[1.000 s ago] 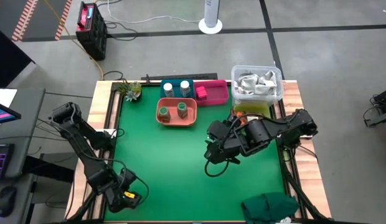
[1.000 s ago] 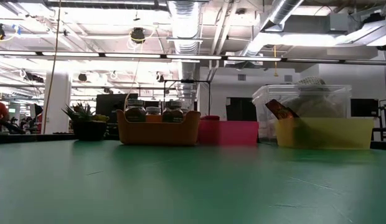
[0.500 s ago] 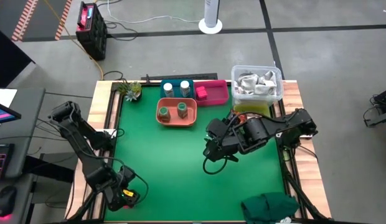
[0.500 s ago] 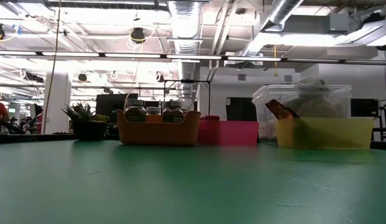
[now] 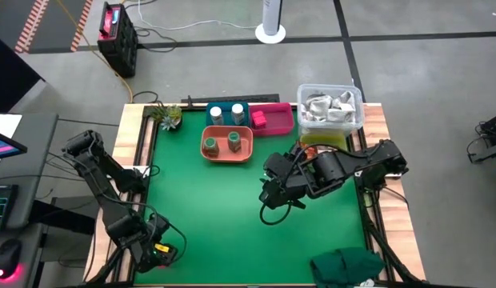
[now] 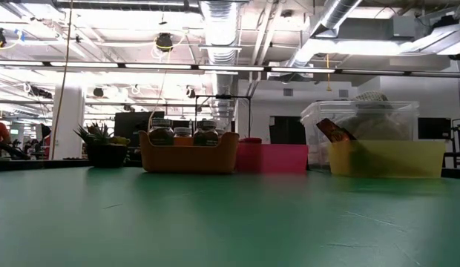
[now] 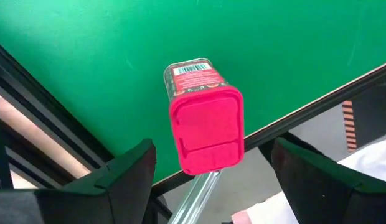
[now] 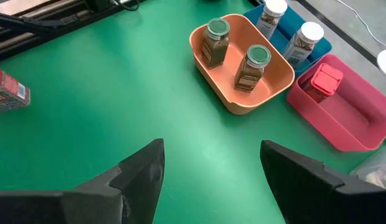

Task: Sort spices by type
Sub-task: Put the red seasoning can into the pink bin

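The left gripper (image 7: 208,171) hangs at the near left corner of the green table (image 5: 232,200) with its jaws spread wide around nothing, a pink-capped spice jar (image 7: 204,127) lying on its side just past them at the table edge, untouched. The right gripper (image 8: 208,168) hovers over the right middle of the table, jaws likewise released and empty. Ahead of it two green-capped jars (image 8: 233,53) stand in the orange tray (image 8: 199,46), two white-capped jars (image 8: 292,28) in the blue tray (image 8: 324,46), which is cut off at the picture's edge, and a second pink-capped spice jar in the pink tray (image 8: 342,121); the sachets in the yellow bin (image 6: 386,157) are hard to make out.
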Available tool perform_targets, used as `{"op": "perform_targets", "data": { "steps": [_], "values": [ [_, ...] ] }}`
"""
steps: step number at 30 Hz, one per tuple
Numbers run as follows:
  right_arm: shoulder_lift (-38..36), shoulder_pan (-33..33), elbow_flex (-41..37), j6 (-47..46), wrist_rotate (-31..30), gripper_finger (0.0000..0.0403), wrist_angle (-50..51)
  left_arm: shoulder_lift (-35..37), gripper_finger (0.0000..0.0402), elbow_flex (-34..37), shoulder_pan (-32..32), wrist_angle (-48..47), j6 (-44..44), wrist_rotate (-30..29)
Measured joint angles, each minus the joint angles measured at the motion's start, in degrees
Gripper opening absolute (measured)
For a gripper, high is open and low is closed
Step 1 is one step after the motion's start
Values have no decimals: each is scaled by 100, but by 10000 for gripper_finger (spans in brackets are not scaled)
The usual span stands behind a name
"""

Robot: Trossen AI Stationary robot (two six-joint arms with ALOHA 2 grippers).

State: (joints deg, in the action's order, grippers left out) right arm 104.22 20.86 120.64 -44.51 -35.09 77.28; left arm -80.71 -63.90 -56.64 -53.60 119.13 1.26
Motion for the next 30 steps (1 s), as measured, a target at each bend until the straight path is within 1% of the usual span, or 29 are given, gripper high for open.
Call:
{"op": "perform_targets", "data": {
  "steps": [4,9,17,20,24,30],
  "values": [
    [2,2,0,13,-65,291,2,0,306,0,0,-79,-76,-20],
    [2,4,0,58,-70,291,-2,0,311,29,-1,-42,-198,-242],
    [2,4,0,105,-90,291,-55,-3,331,42,7,-2,-165,-108],
    [2,4,0,142,-95,291,-124,-155,338,42,26,43,-148,-105],
    [2,4,0,169,-143,291,-142,-448,345,42,32,131,-205,50],
    [2,-1,0,289,-153,292,-142,-764,347,42,52,227,-159,105]
  ]
}}
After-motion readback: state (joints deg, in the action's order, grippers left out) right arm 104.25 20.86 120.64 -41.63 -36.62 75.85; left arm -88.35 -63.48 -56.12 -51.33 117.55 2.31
